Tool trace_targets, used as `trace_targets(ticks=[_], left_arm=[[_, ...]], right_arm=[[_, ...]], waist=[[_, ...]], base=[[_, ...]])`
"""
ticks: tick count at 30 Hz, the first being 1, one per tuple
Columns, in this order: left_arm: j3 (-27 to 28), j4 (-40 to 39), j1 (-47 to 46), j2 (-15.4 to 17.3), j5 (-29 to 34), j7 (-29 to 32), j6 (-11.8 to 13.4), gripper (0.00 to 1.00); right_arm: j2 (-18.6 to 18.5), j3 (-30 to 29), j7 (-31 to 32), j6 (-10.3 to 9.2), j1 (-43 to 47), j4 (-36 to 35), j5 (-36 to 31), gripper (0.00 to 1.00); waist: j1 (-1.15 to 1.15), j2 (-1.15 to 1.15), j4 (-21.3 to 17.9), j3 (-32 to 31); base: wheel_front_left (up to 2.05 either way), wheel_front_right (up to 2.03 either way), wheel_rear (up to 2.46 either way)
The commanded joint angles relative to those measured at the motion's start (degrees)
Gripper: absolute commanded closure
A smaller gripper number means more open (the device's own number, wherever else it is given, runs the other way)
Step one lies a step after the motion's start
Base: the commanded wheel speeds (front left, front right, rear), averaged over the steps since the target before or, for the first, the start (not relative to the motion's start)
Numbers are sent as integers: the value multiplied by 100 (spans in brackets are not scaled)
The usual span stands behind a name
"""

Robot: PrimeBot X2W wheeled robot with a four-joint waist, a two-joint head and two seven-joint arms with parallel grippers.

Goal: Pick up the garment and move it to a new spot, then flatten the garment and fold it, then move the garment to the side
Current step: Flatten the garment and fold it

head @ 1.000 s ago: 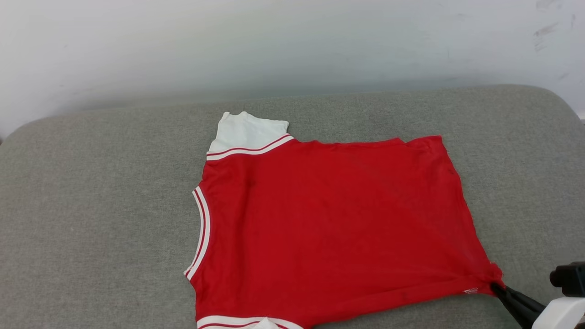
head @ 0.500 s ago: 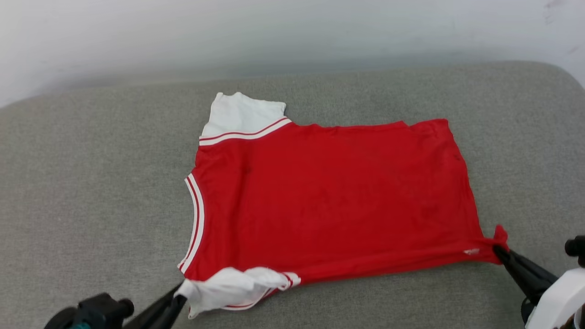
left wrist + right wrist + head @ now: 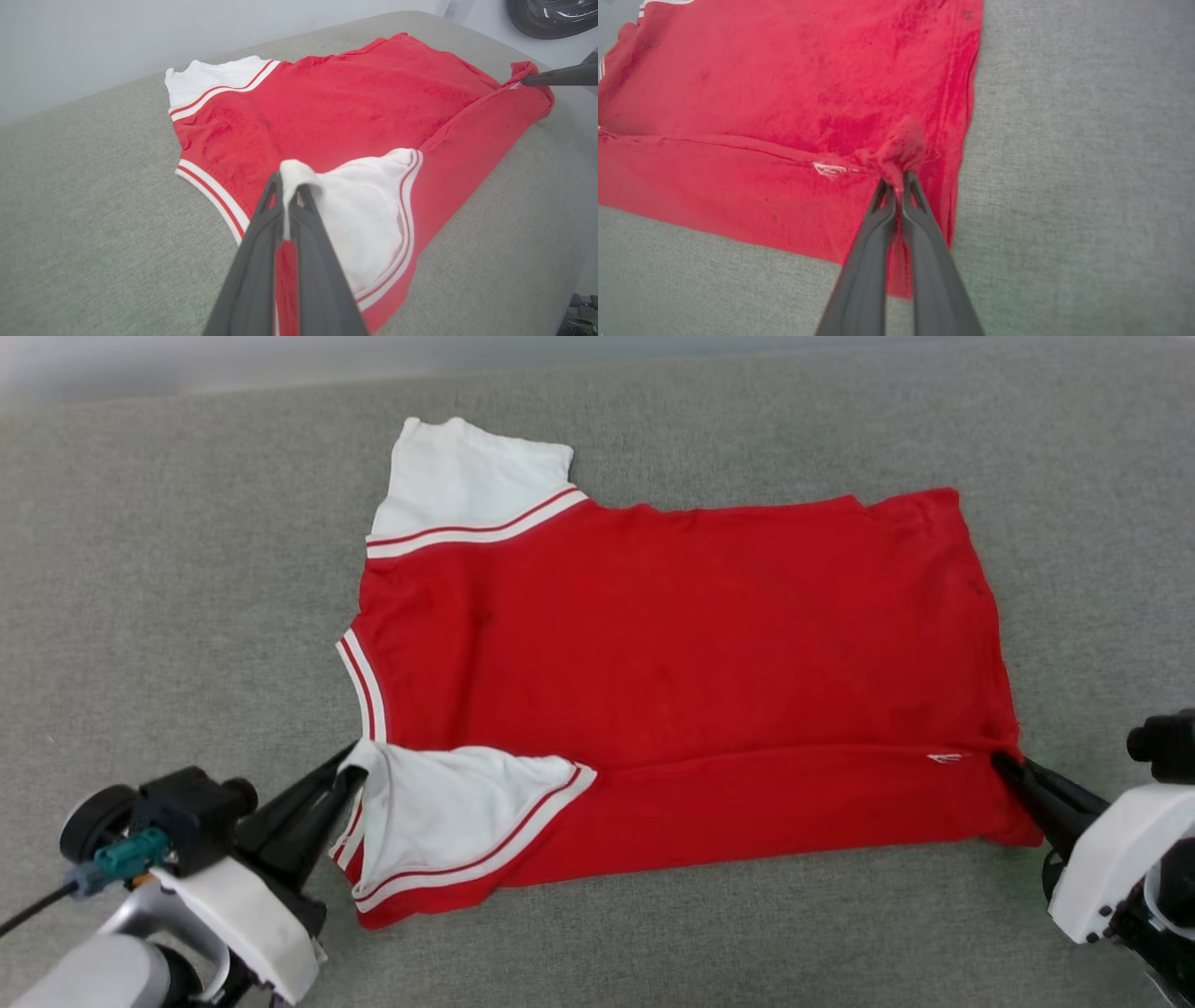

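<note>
On the grey cushion (image 3: 140, 569), my left end effector (image 3: 353, 773) and right end effector (image 3: 1001, 761) pinch the garment (image 3: 672, 644), so I should move both evenly.

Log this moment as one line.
red white-sleeved fabric garment: near edge folded over | left gripper: shut on sleeve | right gripper: shut on hem corner

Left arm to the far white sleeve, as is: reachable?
Probably not yet. The left gripper is shut on the near sleeve, so it would have to let go first. Otherwise the way looks free: the far sleeve lies flat and uncovered across the garment.
</note>
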Motion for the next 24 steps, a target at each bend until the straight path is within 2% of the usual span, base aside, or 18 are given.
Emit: trace_targets(ticks=[1,14,15,16,17,19,24], left_arm=[[-11,92,-131,-36,17,19,-30,100],[-427,1531,-1019,-650,213,300,-284,100],[-448,1646,-1040,-682,224,323,-257,85],[-483,1748,-1065,-711,249,352,-240,36],[-504,1856,-1097,-750,272,372,-212,0],[-572,1975,-1160,-772,421,358,-148,0],[-392,2023,-933,-902,266,272,248,0]], right_arm=[[63,11,52,-3,-119,39,-63,100],[417,14,389,-4,-504,612,-590,100],[452,11,396,-4,-507,649,-594,100],[473,8,398,-3,-522,675,-628,67],[494,-6,395,-4,-537,703,-674,0],[524,10,420,-4,-556,718,-753,0],[539,-59,601,-4,-429,677,-981,0]], waist=[[-1,0,-1,111],[-1,0,34,176],[-1,0,30,147],[-1,0,22,112],[-1,0,14,73],[-1,0,-9,-19],[-1,0,-28,-319]], base=[[0,0,0],[0,0,0],[0,0,0],[0,0,0],[0,0,0],[0,0,0],[0,0,0]])
